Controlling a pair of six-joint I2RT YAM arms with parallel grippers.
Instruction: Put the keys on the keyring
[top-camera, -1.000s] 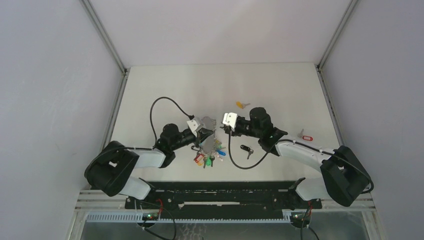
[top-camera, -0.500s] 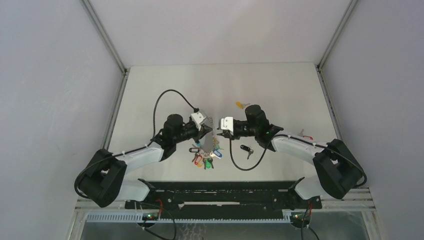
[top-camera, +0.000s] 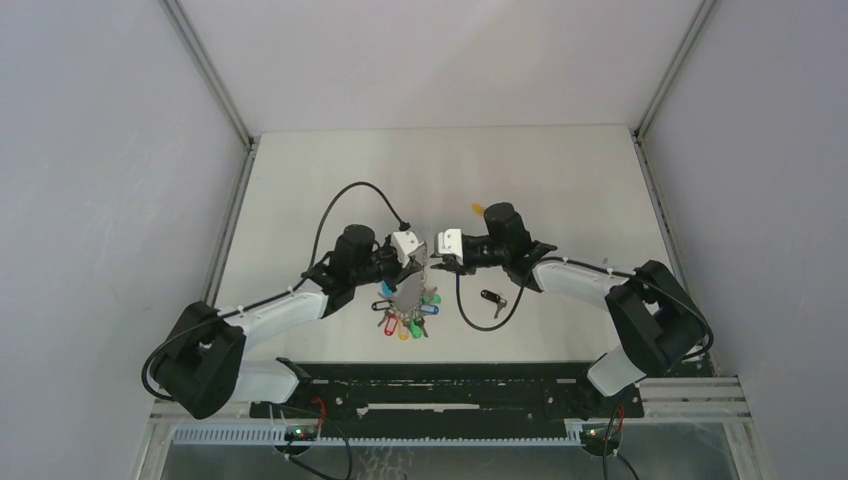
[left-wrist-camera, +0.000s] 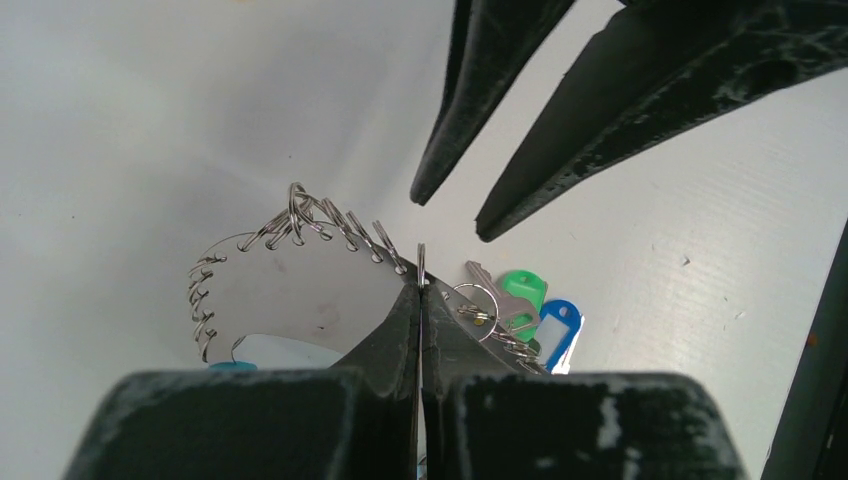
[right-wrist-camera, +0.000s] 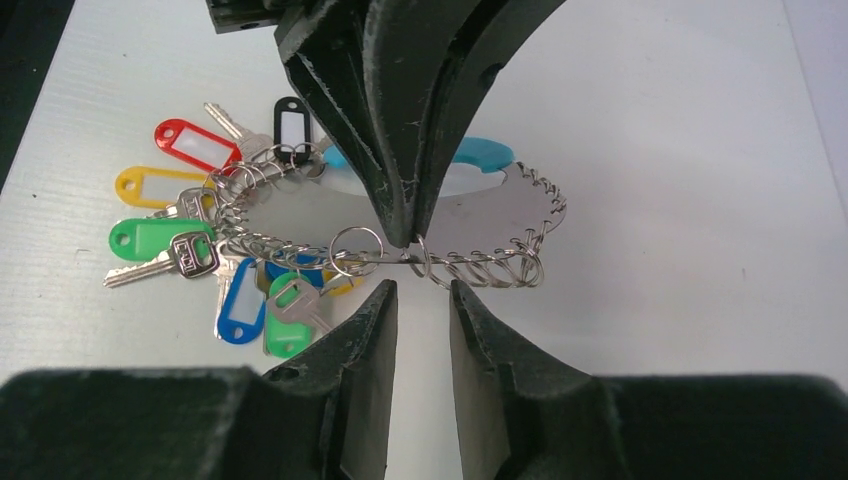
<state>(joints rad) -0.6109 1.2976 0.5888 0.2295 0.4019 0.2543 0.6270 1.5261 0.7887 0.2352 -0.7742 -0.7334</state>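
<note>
The keyring (top-camera: 404, 312) is a flat grey plate edged with wire rings (right-wrist-camera: 470, 262), with a light-blue band (right-wrist-camera: 482, 154) and several coloured tags (right-wrist-camera: 160, 188). My left gripper (top-camera: 417, 264) is shut on the plate's wire (left-wrist-camera: 421, 262) edge and holds one side up while the tags rest on the table. Facing it, my right gripper (right-wrist-camera: 423, 290) stands open by a narrow gap. Its tips are just short of the wire and nothing is between its fingers (left-wrist-camera: 447, 120). A black-tagged key (top-camera: 492, 297) lies on the table under the right arm. A yellow-tagged key (top-camera: 479, 209) shows just beyond that arm's wrist.
The white table (top-camera: 330, 170) is walled on the left, the right and the far side. The left arm's black cable (top-camera: 345, 195) arcs over the table. A black rail (top-camera: 440, 375) runs along the near edge by the arm bases.
Both grippers have turned, and the right one has come down a little towards the left one. The keyring turned along with the left gripper. The right gripper's jaws have narrowed slightly.
</note>
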